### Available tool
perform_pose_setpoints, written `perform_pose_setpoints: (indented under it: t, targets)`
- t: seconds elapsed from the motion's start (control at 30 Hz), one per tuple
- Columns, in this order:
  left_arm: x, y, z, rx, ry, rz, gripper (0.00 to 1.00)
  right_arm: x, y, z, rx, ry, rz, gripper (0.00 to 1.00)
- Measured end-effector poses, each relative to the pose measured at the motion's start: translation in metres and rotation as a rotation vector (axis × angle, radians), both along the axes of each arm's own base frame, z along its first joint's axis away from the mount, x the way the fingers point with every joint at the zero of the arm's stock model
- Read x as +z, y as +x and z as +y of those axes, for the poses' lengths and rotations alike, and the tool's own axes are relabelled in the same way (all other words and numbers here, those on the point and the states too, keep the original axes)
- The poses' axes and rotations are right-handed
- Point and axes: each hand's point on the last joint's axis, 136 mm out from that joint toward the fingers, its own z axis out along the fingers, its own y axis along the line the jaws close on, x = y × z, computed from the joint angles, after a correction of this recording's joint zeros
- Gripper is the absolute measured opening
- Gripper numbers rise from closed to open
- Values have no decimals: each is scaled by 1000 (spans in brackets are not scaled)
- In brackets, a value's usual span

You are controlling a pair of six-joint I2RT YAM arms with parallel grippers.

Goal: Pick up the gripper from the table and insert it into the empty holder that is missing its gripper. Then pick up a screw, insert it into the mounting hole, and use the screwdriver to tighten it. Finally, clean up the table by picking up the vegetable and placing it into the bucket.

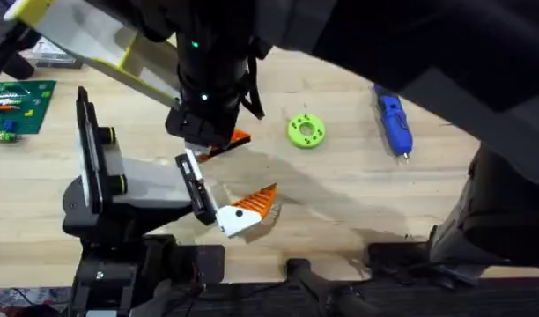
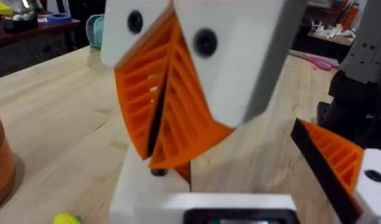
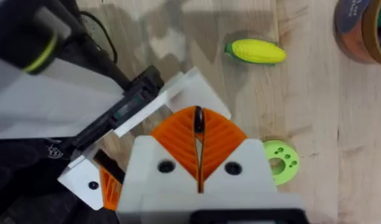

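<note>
Right gripper (image 3: pixel 198 146) (closed) beside upright holder (image 1: pixel 195 189)

screwdriver (image 1: pixel 393 121) blue | vegetable (image 3: pixel 256 51) yellow, green end | bucket (image 3: pixel 363 30) probably orange

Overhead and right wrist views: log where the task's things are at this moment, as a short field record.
holder: left side of table, orange finger at its plate's end
screwdriver: lying on table, right side, nothing holding it
vegetable: on table, outside the bucket
green disc: flat on table, left of screwdriver
right claw: shut
</note>
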Motion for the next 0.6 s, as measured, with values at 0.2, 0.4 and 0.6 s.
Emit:
perform_pose_setpoints:
  t: [0.2, 0.4, 0.6]
  targets:
    - [0, 0, 0, 0, -1, 1, 988, 0, 0, 1, 0, 3, -1, 13]
    - [0, 0, 0, 0, -1, 2, 988, 1, 1, 2, 0, 9, -5, 13]
    - [0, 0, 0, -1, -1, 2, 988, 1, 3, 7, 0, 24, -13, 13]
